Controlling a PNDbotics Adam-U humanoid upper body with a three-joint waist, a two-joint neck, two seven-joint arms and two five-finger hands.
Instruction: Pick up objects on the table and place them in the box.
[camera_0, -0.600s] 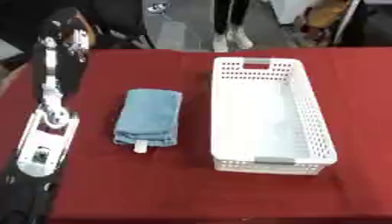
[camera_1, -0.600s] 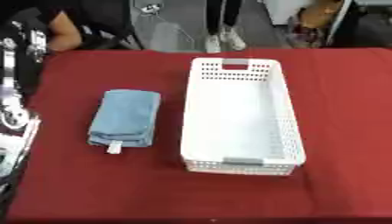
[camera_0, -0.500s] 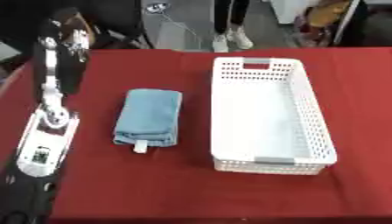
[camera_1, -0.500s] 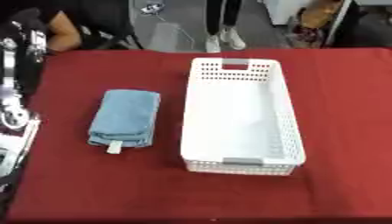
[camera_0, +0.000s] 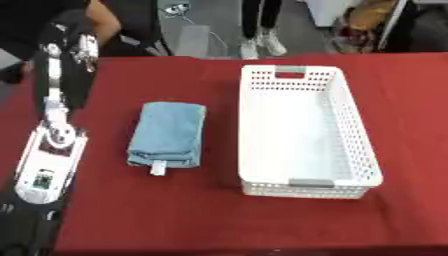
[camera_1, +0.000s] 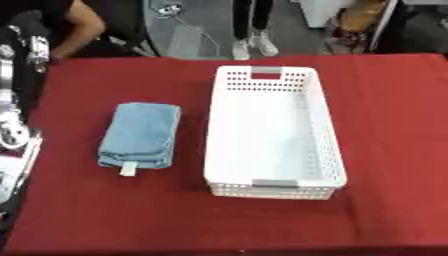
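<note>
While left arm (camera_0: 52, 145) stays put, towel (camera_0: 166, 132), box (camera_0: 306, 130) unchanged; hand state unreadable, apparently.

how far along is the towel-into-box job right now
Nothing looks done yet: the white box is empty. Nothing is in hand either; only the left arm shows, at the table's left edge, apart from the towel, and only the left hand is in view. Still left: pick up the folded blue towel, lying on the red table left of the box, and place it inside.
</note>
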